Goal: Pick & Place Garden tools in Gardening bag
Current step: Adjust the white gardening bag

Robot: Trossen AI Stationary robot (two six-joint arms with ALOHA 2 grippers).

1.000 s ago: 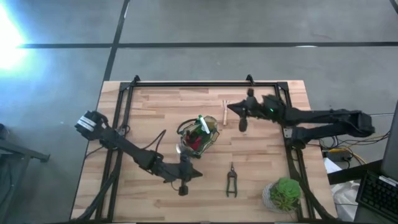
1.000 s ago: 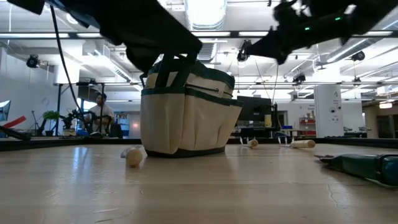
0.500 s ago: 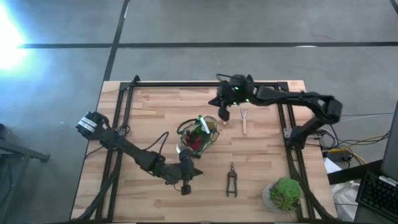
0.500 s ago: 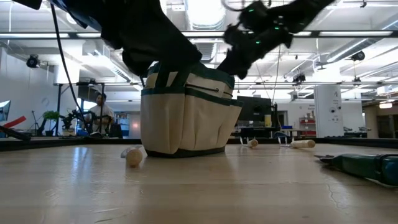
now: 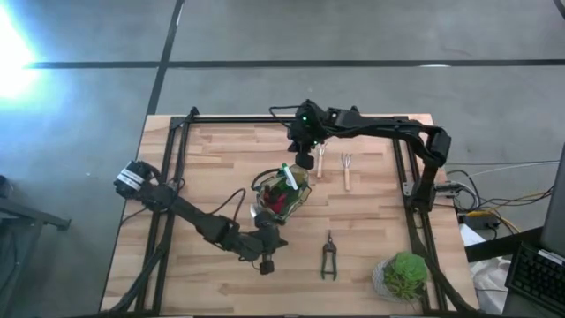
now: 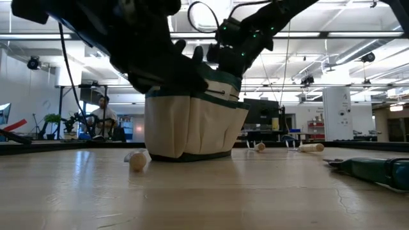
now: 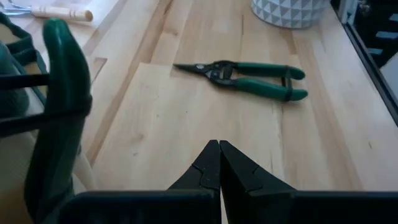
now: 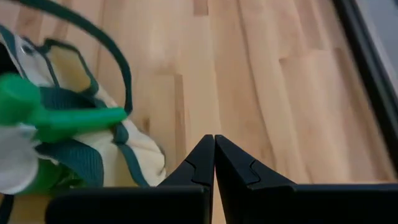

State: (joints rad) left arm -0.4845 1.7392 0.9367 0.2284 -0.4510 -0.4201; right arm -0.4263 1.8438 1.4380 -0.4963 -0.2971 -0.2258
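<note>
End effectors, left (image 7: 219, 163) and right (image 8: 214, 155), both fully closed, empty.

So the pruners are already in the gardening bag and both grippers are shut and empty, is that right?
Not quite. The pruners lie on the table, apart from the gardening bag, as the high view shows. The left gripper and the right gripper are indeed shut and empty.

Room bright, lit by long ceiling strip lights (image 6: 211, 16) overhead. Hard white glare blows out the grey floor (image 5: 13, 44) at the far left. The pale wooden slatted tabletop (image 6: 204, 191) is evenly lit with soft sheen, weak shadows. Dark robot arms silhouette against ceiling. Green-and-white spray bottle (image 8: 37, 124) close up, blurred.
</note>
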